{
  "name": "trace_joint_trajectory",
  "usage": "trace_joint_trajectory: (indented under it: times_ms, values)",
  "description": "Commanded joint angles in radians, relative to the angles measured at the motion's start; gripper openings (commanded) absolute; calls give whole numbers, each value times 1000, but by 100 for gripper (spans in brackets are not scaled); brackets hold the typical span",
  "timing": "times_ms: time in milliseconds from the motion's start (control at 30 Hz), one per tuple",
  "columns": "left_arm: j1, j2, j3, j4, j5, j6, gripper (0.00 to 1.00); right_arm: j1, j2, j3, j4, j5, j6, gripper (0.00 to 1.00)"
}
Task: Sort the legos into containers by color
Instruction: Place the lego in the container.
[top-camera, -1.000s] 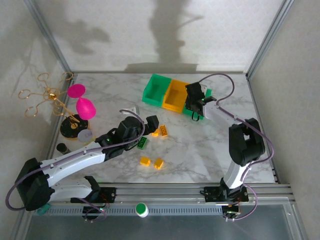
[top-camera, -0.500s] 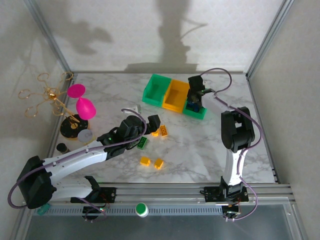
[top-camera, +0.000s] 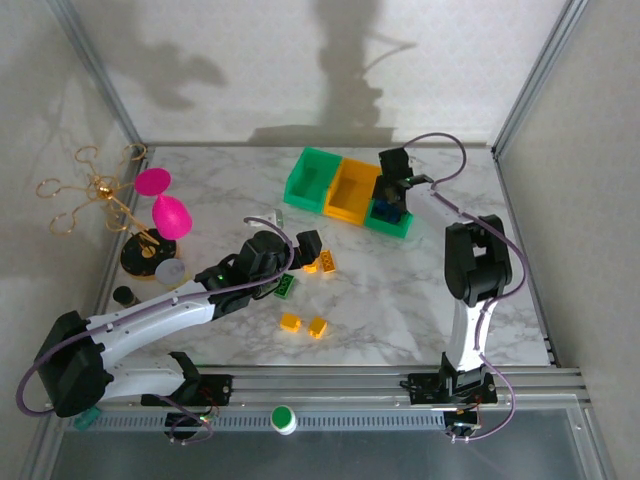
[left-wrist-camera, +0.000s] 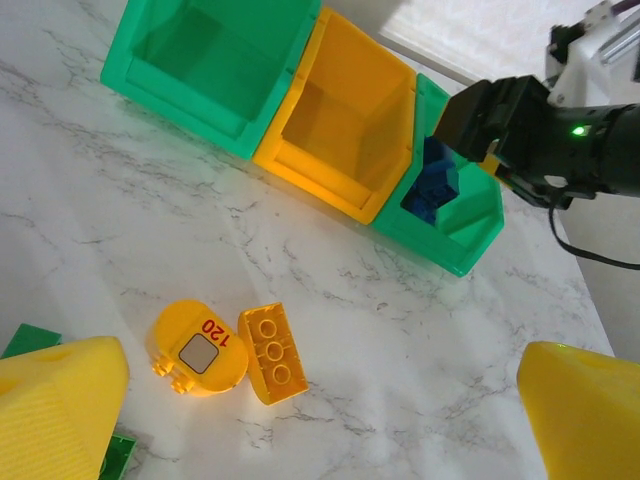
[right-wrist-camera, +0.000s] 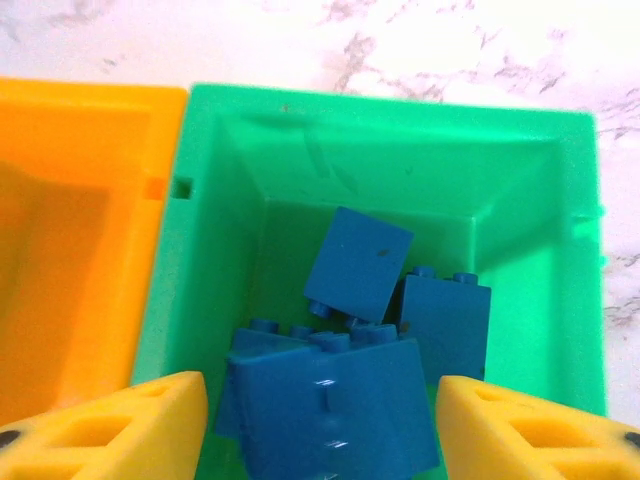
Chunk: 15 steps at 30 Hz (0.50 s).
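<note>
Left gripper (left-wrist-camera: 322, 360), jaws wide open and empty, is facing the orange brick (left-wrist-camera: 272, 352) lying just ahead, long axis running away. Right gripper (right-wrist-camera: 320, 385) is hovering over the blue-filled green bin (right-wrist-camera: 560, 250); jaws part-open, possibly holding a brick: cannot tell.

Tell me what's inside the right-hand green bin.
Blue legos, at least three, lie piled in the green bin. The pile covers much of its floor, so anything beneath is hidden.
</note>
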Motion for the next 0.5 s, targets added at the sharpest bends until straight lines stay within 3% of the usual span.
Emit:
trace_joint_trajectory:
  times_ms: [0,267,467]
  values:
    - [10,-13,34,4,2,24,100,-1,-102,-20,-15,-27,-6,65]
    - [10,-49,18,-15,-14,15,100,41,-243,-115,-16,-43,8,74]
    - [10,-108,-18,-40,-25,-4,100,165,-384,-308,18,-53,75,77]
